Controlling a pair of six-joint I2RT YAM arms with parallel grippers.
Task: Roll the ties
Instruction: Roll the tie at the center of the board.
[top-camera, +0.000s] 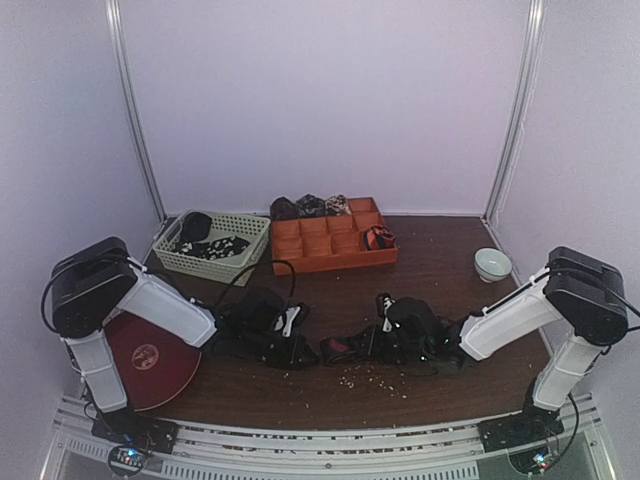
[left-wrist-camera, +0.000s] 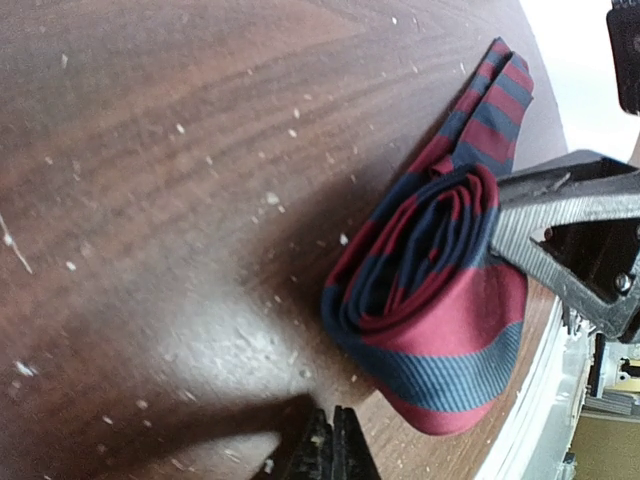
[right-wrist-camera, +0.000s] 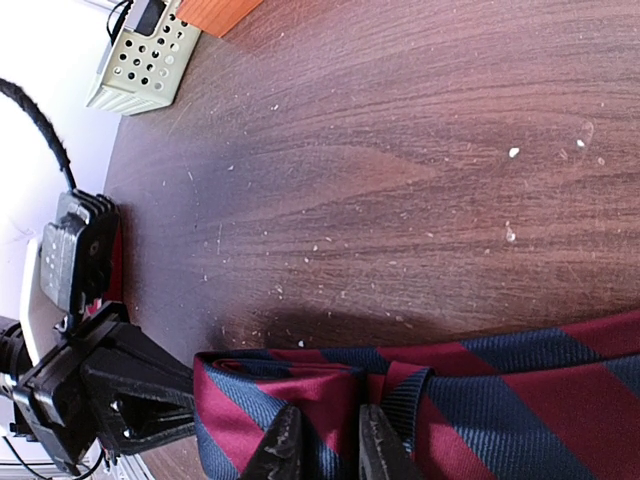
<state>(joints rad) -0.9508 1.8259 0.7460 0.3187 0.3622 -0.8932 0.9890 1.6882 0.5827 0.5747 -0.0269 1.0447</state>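
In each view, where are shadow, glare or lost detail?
Top external view: dim, violet-tinted, soft; the tie is hard to make out. Left wrist view: tie sharp, broad shadow on the table, blown-out white top right. Right wrist view: shadow above the tie, blown-out white at left.

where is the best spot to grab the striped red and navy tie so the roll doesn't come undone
Probably the coiled end of the red and navy striped fabric tie, pinched across all its layers from the side where the spiral shows. The coil stands thick and loosely wound; the tail lies flat on the dark wooden table, offering no edge.
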